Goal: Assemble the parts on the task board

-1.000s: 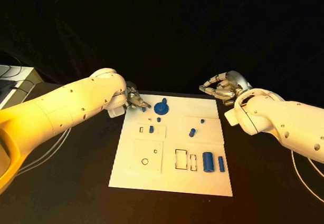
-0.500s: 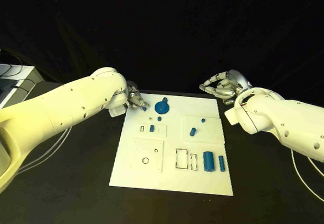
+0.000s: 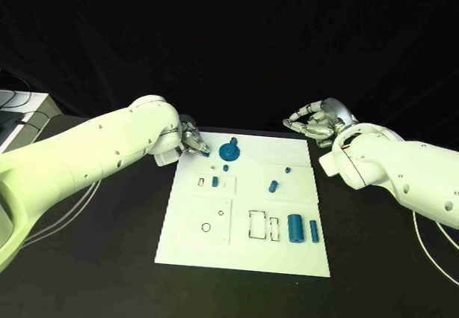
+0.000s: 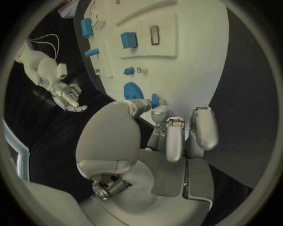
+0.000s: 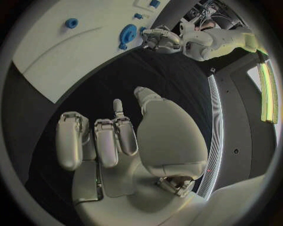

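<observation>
Left hand (image 3: 191, 142): at the board's (image 3: 287, 247) far left corner, fingertips pinching a small blue peg (image 4: 154, 100).
Disc (image 3: 229, 152): blue, flat on the board just beside your left fingertips.
Right hand (image 3: 316, 121): fingers curled, holding nothing, hovering off the far right corner, well apart from the parts.
Risk: the pinch looks shallow; the peg may slip or tilt as you lift.
Risk: your fingers may nudge the disc.

Left robot hand (image 3: 192, 142) pinching; right robot hand (image 3: 317, 122) empty, fingers curled.
</observation>
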`<state>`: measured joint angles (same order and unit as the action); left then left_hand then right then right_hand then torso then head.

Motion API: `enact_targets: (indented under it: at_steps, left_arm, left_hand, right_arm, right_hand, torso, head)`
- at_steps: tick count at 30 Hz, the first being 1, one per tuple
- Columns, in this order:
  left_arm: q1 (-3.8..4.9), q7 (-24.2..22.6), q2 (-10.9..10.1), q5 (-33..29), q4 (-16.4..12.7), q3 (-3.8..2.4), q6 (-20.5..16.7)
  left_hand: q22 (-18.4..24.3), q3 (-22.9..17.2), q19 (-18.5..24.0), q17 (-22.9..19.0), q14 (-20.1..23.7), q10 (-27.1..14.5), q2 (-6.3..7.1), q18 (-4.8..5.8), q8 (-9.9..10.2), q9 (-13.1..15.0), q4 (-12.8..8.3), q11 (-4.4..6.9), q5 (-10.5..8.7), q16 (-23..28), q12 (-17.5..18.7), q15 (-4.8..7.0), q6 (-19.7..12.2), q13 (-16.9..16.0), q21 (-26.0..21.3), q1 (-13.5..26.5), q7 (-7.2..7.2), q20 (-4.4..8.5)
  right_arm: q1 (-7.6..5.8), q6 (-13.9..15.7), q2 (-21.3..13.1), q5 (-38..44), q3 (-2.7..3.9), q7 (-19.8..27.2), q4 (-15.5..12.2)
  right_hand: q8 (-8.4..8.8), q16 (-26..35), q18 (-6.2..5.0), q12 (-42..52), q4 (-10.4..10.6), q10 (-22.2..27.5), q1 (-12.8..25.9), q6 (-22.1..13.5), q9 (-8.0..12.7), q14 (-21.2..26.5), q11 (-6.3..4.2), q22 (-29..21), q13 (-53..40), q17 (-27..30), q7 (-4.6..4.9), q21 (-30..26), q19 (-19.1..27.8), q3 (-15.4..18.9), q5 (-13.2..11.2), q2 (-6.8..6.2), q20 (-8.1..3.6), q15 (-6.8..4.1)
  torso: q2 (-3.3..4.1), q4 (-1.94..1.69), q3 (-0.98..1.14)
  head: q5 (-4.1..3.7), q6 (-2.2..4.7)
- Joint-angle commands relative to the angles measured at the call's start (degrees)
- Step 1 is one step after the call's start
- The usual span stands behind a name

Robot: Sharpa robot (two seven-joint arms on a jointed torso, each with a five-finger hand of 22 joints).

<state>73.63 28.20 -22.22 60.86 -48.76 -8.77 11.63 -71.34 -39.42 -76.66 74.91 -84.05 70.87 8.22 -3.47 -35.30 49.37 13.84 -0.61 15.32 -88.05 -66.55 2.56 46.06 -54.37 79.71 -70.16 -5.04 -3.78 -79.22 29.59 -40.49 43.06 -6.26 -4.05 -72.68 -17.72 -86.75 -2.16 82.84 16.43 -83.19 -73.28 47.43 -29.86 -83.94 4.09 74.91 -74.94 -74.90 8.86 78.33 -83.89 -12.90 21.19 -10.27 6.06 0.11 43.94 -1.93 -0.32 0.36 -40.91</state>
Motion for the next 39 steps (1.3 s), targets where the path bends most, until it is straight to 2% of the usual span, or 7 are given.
enact_targets:
  at_steps: [1, 8, 13, 14, 23, 34, 39]
  left_arm:
    - [-0.01, -0.19, -0.32, -0.99, -0.85, -0.01, 0.74]
    - [-0.01, 1.16, -2.62, -3.7, -4.38, -0.04, 1.66]
    - [0.01, 2.41, -5.67, -5.28, -9.09, -0.06, 2.24]
    - [0.01, 2.58, -6.27, -5.45, -10.1, -0.06, 2.23]
    - [-0.14, 3.09, -10.21, -5.2, -17.2, 0.09, -0.13]
    - [-2.17, 2.54, -13.44, -1.61, -23.61, 1.33, -7.92]
    - [-3.9, 2.21, -14.11, 0.11, -25.77, 1.73, -10.63]
  left_hand:
    - [-0.21, -10.37, -0.18, 11.65, -4.77, 0.57, 0.98, -0.95, -3.57, 7.0, -9.03, 0.36, 0.5, -0.34, 0.29, 0.44, 0.24, 0.09, 0.45, 2.13, 0.45, 0.48]
    - [-0.7, -15.38, -0.43, 13.35, -5.36, 1.53, 2.96, -0.89, -6.07, 8.64, -11.64, 1.18, 3.04, -1.12, 0.56, 1.17, 1.5, 0.45, 0.75, 6.94, 1.33, 1.09]
    - [-1.02, -16.16, -0.69, 14.02, -5.59, 2.09, 3.31, -0.82, -6.49, 8.77, -12.25, 1.49, 4.42, -1.44, 0.62, 1.45, 2.13, 0.46, 0.94, 8.05, 1.65, 1.31]
    - [-1.16, -16.38, -0.8, 14.84, -5.87, 1.72, 3.42, -0.8, -6.9, 8.98, -12.3, 1.73, 5.28, -1.83, 2.0, 1.64, 2.64, 2.52, 1.01, 8.87, 1.9, 1.44]
    - [-2.34, -16.68, -1.72, 15.02, -5.93, 3.01, 3.46, -0.52, -7.49, 9.35, -12.59, 2.17, 6.17, -1.92, 1.76, 2.02, 3.32, 2.3, 1.65, 10.04, 2.42, 1.77]
    - [-3.47, -16.98, -2.6, 14.33, -5.7, 3.85, 3.51, -0.26, -7.83, 9.59, -12.95, 2.45, 7.01, -1.58, 1.22, 2.29, 3.63, 1.66, 2.29, 10.52, 2.69, 2.03]
    - [-3.77, -17.07, -2.84, 13.96, -5.59, 4.05, 3.5, -0.19, -7.91, 9.63, -13.04, 2.52, 7.12, -1.4, 1.08, 2.36, 3.73, 1.49, 2.46, 10.59, 2.76, 2.09]
  right_arm:
    - [-0.01, -0.68, 0.0, 0.06, 0.03, 0.64, 0.05]
    - [-0.01, -0.81, -0.14, 0.02, 0.03, 0.67, 0.24]
    - [-0.01, -0.81, -0.31, -0.02, 0.02, 0.75, 0.7]
    - [-0.01, -0.79, -0.34, -0.02, 0.02, 0.78, 0.8]
    - [-0.01, -0.91, -0.36, -0.08, 0.02, 0.91, 1.01]
    - [0.01, -0.27, -0.18, -0.95, 0.01, 2.36, 0.96]
    - [0.01, 0.57, 0.12, -3.27, 0.0, 5.01, 1.41]
  right_hand:
    - [-0.18, 0.3, -0.77, -0.22, -0.08, 0.22, 0.1, -0.31, -0.06, -3.79, -0.1, 6.86, -8.52, -6.34, -0.14, -0.32, -0.32, -0.33, 0.26, 0.07, -0.36, -0.38]
    - [-0.3, 0.35, -0.79, -0.13, -0.07, 0.11, 0.1, -0.29, -0.12, -3.78, -0.12, 6.81, -8.58, -6.27, -0.16, -0.41, -0.32, -0.4, 0.3, 0.08, -0.39, -0.4]
    - [-0.3, 0.35, -0.79, -0.13, -0.07, 0.11, 0.1, -0.29, -0.12, -3.78, -0.12, 6.81, -8.58, -6.27, -0.16, -0.41, -0.32, -0.4, 0.3, 0.08, -0.39, -0.4]
    - [-0.3, 0.35, -0.79, -0.13, -0.07, 0.11, 0.1, -0.29, -0.12, -3.78, -0.12, 6.81, -8.58, -6.27, -0.16, -0.41, -0.32, -0.4, 0.3, 0.08, -0.39, -0.4]
    - [-0.33, 0.41, -0.84, -0.26, -0.05, 0.22, 0.11, -0.32, -0.14, -3.76, -0.13, 6.64, -8.46, -6.17, -0.16, -0.66, -0.21, -0.44, 0.36, 0.1, -0.4, -0.42]
    - [-0.46, 1.21, -1.22, -1.3, -0.08, 1.15, 0.05, -0.53, -0.24, -3.32, -0.15, 5.46, -7.54, -4.54, -0.17, -2.42, 0.54, -0.69, 0.76, 0.11, -0.45, -0.46]
    - [-1.34, 18.39, -6.38, -19.15, -0.13, 13.95, 0.0, -2.2, -1.0, 3.92, -0.49, -14.76, 8.29, 19.15, -0.33, -32.19, 11.5, -3.17, 1.08, -0.61, -0.88, -0.92]
  torso:
    - [-0.05, -0.04, -0.01]
    - [-0.17, -0.16, 0.03]
    - [-0.63, -0.63, 0.04]
    - [-0.71, -0.71, 0.03]
    - [-1.28, -1.29, -0.08]
    - [-1.8, -1.8, -0.24]
    - [-1.95, -1.91, -0.29]
  head:
    - [-0.01, 0.09]
    - [0.1, 0.12]
    - [0.16, -0.12]
    - [0.13, -0.18]
    - [-0.09, -0.63]
    - [-0.16, -1.43]
    - [-0.18, -1.71]
